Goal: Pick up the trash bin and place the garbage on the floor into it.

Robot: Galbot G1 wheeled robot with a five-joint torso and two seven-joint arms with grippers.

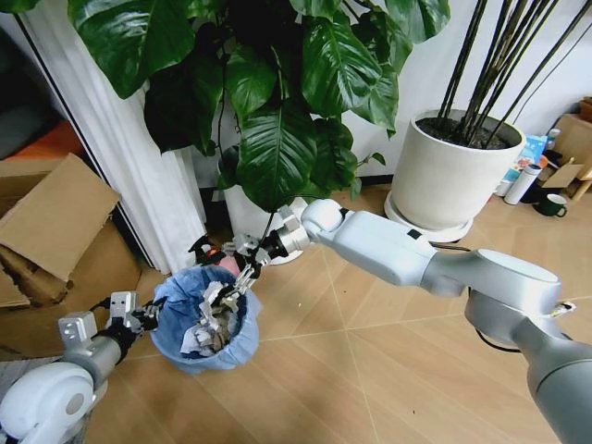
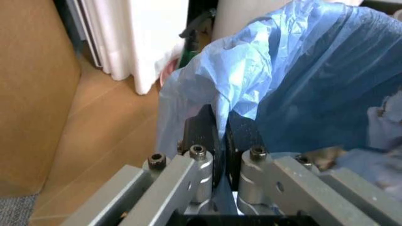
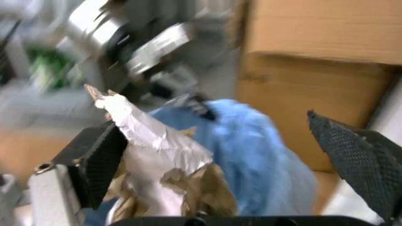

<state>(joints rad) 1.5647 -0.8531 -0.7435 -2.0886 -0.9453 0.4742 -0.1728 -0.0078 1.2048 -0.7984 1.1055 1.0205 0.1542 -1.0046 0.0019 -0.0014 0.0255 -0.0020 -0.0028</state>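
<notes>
The herringbone wooden floor (image 1: 370, 370) is seen beneath the trash bin (image 1: 205, 319), a small round bin lined with a crinkled light-blue bag. Its rim is clamped between the closed black pads of the left gripper (image 2: 220, 136). Just above its mouth, the right gripper (image 1: 242, 274) is spread wide, with crumpled silvery-brown garbage (image 3: 160, 165) lying against one textured pad.

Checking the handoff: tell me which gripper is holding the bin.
The left gripper, pinching the trash bin's blue-bagged rim; the right gripper hangs open above the bin.
</notes>
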